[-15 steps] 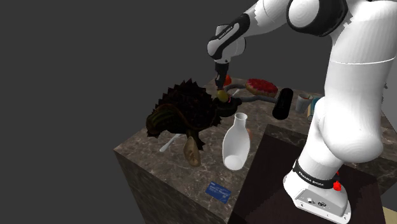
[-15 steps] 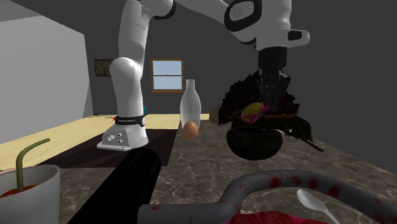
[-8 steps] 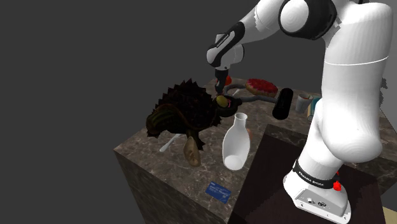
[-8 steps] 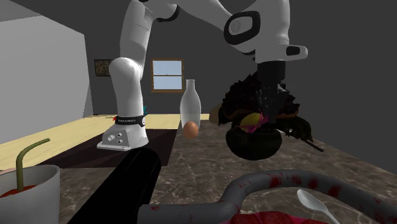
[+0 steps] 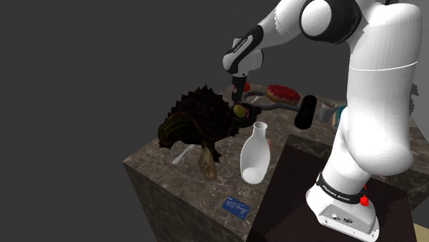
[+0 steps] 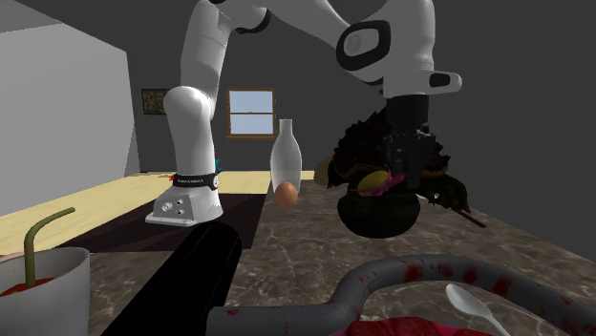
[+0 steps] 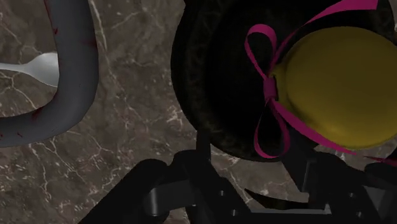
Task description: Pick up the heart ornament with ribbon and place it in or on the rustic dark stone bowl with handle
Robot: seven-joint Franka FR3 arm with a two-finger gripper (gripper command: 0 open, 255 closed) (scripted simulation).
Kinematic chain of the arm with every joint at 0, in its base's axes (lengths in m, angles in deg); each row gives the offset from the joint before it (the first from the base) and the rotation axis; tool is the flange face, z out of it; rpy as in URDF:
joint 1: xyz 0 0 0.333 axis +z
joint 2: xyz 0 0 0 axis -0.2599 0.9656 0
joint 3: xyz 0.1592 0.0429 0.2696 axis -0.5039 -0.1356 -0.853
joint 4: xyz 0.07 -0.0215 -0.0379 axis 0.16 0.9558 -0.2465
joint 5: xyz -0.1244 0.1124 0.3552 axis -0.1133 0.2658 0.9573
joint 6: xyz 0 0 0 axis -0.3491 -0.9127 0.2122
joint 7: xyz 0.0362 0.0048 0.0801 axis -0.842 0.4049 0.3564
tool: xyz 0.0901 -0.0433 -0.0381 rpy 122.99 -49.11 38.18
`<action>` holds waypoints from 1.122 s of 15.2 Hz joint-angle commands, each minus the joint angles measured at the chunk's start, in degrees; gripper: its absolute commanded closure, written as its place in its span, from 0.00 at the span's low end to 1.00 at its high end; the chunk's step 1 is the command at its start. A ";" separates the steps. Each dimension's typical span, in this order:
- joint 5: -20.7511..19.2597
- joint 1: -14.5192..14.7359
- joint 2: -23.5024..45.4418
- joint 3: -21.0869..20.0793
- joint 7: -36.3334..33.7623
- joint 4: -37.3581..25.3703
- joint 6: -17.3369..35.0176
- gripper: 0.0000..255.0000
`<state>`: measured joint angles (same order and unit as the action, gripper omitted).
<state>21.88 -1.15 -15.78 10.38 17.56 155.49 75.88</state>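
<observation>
The heart ornament (image 7: 337,83) is yellow with a magenta ribbon (image 7: 267,95). It lies inside the dark stone bowl (image 7: 210,83), toward one side of it. In the second exterior view the ornament (image 6: 377,179) rests at the rim of the round black bowl (image 6: 382,215), with my gripper (image 6: 406,167) just above and beside it. In the shoulder view the gripper (image 5: 239,96) points straight down over the ornament (image 5: 239,108) on the marble-topped counter (image 5: 206,199). In the wrist view my gripper (image 7: 254,184) is open, its black fingers standing apart over the bowl's edge.
A dark spiky creature figure (image 5: 192,117) stands right behind the bowl. A white bottle (image 5: 254,155), a brown egg (image 6: 287,195), a black cylinder (image 5: 304,111), a grey red-stained looped handle (image 7: 70,63) with a spoon (image 7: 38,67), and a white cup (image 6: 43,286) share the counter.
The gripper has come down with the ornament, which hung above the bowl a second ago and now rests in it. Over the last half second there was only a slight further drop.
</observation>
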 commanded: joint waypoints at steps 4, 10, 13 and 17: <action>-0.02 -0.03 0.05 0.03 0.01 0.02 -0.02 0.00; -4.45 1.72 -4.96 1.65 -2.96 -2.13 -6.03 0.00; -4.45 1.72 -4.96 1.65 -2.97 -2.13 -6.03 0.00; -4.45 1.72 -4.96 1.65 -2.97 -2.13 -6.03 0.00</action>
